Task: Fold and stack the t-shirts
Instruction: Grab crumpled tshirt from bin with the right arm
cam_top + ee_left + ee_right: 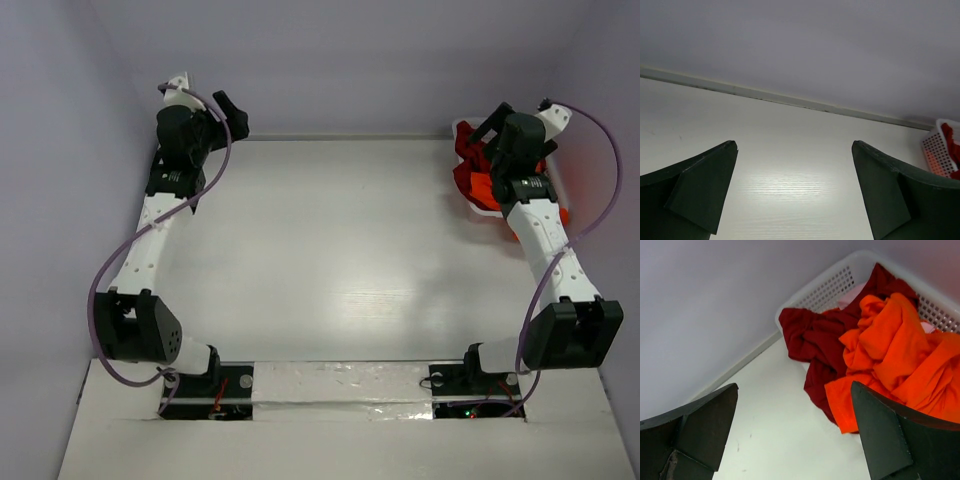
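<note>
left gripper (794, 145): jaws spread wide, empty, above table (790, 120) at far left | right gripper (794, 385): jaws spread wide, empty, beside heap | orange t-shirt (890, 350) over dark red t-shirt (810, 340), crumpled, spilling from white basket (825, 287), far right

Soft diffuse light, bright; faint glare mid table (380, 298); weak shadows; pics slightly soft.

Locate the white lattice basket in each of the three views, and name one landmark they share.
Top external: basket at the table's far right corner, largely hidden behind the right arm.
Left wrist: a sliver at the right edge, beyond the fingers.
Right wrist: upper right, t-shirts spilling over its near rim.
Shared landmark: the seam where table meets back wall.
</note>
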`<act>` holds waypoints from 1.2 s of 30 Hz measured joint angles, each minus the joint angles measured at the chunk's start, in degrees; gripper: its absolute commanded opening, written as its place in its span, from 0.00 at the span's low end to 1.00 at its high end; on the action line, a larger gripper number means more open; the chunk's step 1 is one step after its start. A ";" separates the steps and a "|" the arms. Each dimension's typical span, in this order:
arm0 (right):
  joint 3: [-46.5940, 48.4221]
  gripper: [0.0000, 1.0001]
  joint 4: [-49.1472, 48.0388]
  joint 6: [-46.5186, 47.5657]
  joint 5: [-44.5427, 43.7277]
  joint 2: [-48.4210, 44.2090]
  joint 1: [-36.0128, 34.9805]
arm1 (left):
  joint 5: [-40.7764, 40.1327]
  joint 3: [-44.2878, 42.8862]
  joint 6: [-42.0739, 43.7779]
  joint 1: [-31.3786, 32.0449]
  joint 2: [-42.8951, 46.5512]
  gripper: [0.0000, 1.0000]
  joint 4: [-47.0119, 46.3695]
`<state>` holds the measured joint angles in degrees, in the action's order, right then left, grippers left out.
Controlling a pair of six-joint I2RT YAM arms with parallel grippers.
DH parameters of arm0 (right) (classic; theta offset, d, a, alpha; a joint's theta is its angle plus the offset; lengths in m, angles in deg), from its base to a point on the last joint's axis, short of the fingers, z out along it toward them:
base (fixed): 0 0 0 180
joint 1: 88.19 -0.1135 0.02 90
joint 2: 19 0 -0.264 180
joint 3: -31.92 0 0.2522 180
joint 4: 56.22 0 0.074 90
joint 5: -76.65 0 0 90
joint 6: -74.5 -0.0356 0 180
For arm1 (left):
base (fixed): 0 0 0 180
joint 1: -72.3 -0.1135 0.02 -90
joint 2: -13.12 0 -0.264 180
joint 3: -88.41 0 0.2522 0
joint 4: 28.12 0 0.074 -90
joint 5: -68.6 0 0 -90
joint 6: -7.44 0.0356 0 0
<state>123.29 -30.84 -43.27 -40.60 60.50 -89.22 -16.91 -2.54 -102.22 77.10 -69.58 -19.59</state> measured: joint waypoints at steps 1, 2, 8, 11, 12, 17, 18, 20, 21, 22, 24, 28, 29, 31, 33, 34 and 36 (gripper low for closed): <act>-0.20 1.00 0.44 -0.11 0.55 -0.24 0.00 | 0.46 -1.53 -0.26 0.02 0.07 0.99 1.33; -0.22 1.00 1.16 -0.22 0.92 -0.42 0.00 | 0.42 -2.64 -0.72 0.02 0.33 0.99 2.12; 2.82 1.00 8.35 0.11 0.24 1.70 0.00 | 0.20 -1.11 -4.22 -1.36 6.45 0.99 5.11; 8.33 1.00 13.16 0.96 -0.15 7.08 0.00 | 1.27 -13.42 -4.24 -2.14 0.42 0.99 14.69; 9.62 1.00 14.71 1.03 -0.46 8.94 0.00 | 1.22 -18.73 -4.31 -2.19 -2.89 0.99 17.68; 11.15 1.00 21.00 1.33 -0.22 16.20 0.00 | 0.17 -28.04 -4.48 -1.88 -11.65 0.99 27.80; 10.91 0.96 21.46 1.42 -0.09 16.85 0.00 | 0.11 -27.26 -4.46 -1.86 -11.87 0.99 29.38; 10.01 0.98 22.01 1.62 0.31 17.20 0.00 | 0.28 -25.46 -4.24 -1.86 -11.87 0.99 31.95; 9.73 1.00 22.10 1.64 0.50 17.05 0.00 | 0.63 -24.74 -4.04 -1.86 -11.82 0.99 32.59; 9.64 1.00 22.16 1.77 1.05 16.85 0.00 | 1.03 -24.02 -3.82 -1.86 -11.65 0.99 32.72; 9.64 0.85 21.81 2.08 2.08 16.52 0.00 | 1.68 -22.62 -3.58 -1.86 -11.19 0.99 32.87; 9.66 0.48 21.55 2.36 3.15 16.31 0.00 | 2.73 -22.12 -3.52 -1.86 -10.84 0.99 33.05; 9.66 0.50 21.66 2.34 3.32 16.44 0.00 | 2.95 -22.12 -3.52 -1.86 -10.82 0.99 33.09; 9.68 0.50 21.90 2.45 3.37 16.98 0.00 | 3.13 -22.16 -3.52 -1.86 -10.82 0.99 33.27; 9.68 0.50 22.05 2.47 3.45 17.86 0.00 | 3.30 -22.16 -3.52 -1.86 -10.82 0.99 33.46; 9.64 0.53 22.18 2.47 3.52 18.43 0.00 | 3.43 -22.16 -3.52 -1.86 -10.82 0.99 33.44; 8.94 0.58 22.08 2.43 3.72 19.02 0.00 | 3.56 -22.16 -3.54 -1.86 -10.82 0.99 33.44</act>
<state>132.23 -8.76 -40.84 -36.88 79.52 -89.22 -13.34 -24.70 -105.76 75.24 -80.40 13.85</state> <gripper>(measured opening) 0.538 0.993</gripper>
